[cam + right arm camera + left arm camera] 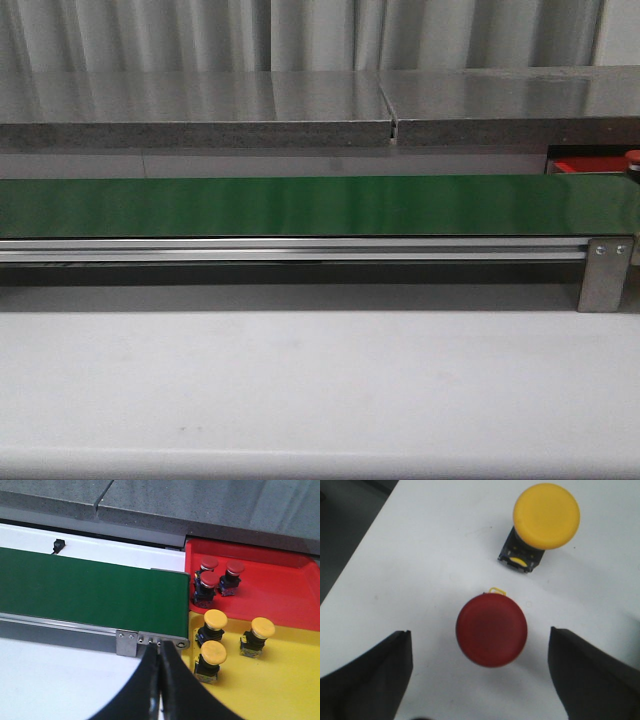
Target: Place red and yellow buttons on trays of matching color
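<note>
A white bench [420,555] carries a red button [491,629] lying between the released left tool's [480,680] fingers, a yellow button [546,516] beyond. The pick is starting; next it should descend and clench. The right tool [160,680], clenched empty, waits near the red tray [295,590] and yellow tray [280,680].

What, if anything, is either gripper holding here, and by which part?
Nothing. The left gripper is open above the round red push button, not touching it. The right gripper is shut on nothing.

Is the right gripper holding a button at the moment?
No, the right gripper is shut on nothing, in front of the green belt's end.
</note>
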### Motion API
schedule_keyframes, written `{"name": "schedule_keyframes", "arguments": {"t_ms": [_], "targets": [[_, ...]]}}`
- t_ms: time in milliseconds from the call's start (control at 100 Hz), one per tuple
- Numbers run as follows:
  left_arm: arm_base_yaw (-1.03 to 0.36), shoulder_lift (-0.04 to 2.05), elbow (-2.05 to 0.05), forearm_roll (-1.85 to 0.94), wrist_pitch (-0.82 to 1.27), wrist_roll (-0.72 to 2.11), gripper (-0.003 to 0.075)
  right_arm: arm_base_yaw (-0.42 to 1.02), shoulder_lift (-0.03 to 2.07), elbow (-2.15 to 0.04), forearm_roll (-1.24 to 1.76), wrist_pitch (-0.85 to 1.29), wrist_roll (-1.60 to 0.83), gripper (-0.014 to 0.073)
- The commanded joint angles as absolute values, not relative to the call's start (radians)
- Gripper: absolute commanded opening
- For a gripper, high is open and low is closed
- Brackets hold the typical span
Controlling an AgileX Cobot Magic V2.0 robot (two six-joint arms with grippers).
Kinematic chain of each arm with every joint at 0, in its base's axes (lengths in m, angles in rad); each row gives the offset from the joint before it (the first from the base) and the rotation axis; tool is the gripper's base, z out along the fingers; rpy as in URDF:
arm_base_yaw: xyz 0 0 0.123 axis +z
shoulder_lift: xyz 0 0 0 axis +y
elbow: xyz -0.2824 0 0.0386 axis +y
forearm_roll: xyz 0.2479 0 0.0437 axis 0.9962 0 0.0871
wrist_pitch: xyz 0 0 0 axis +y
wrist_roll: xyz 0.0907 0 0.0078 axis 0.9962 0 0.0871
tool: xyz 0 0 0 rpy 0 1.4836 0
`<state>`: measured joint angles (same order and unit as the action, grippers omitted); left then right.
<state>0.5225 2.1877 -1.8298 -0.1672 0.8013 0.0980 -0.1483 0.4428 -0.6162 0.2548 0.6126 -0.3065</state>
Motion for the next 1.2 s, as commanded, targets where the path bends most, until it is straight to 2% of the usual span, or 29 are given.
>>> {"name": "schedule_keyframes", "arguments": {"t_ms": [0, 210, 310, 380, 570, 670, 950, 1190], "targets": [[0.514, 2.154, -1.873, -0.193, 0.728, 0.111, 0.0554, -0.149, 0.447, -0.642, 0.264, 0.537, -0.318, -0.0118], [0.510, 2.196, -1.878, -0.211, 0.667, 0.125, 0.0550, -0.149, 0.447, -0.642, 0.264, 0.537, -0.318, -0.0118], [0.510, 2.208, -1.878, -0.209, 0.657, 0.129, 0.0517, -0.149, 0.447, -0.642, 0.264, 0.537, -0.318, -0.0118], [0.510, 2.215, -1.878, -0.209, 0.653, 0.129, 0.0463, -0.149, 0.447, -0.642, 0.264, 0.537, -0.318, -0.0118], [0.510, 2.219, -1.878, -0.209, 0.625, 0.129, 0.0232, -0.149, 0.447, -0.642, 0.264, 0.537, -0.318, -0.0118], [0.510, 2.214, -1.878, -0.209, 0.612, 0.129, 0.0167, -0.149, 0.447, -0.642, 0.264, 0.537, -0.318, -0.0118], [0.482, 2.162, -1.862, -0.209, 0.617, 0.129, 0.0157, -0.149, 0.447, -0.642, 0.264, 0.537, -0.318, -0.0118], [0.451, 1.997, -1.721, -0.211, 0.599, 0.129, 0.0157, -0.149, 0.447, -0.642, 0.264, 0.537, -0.318, -0.0118]]}}
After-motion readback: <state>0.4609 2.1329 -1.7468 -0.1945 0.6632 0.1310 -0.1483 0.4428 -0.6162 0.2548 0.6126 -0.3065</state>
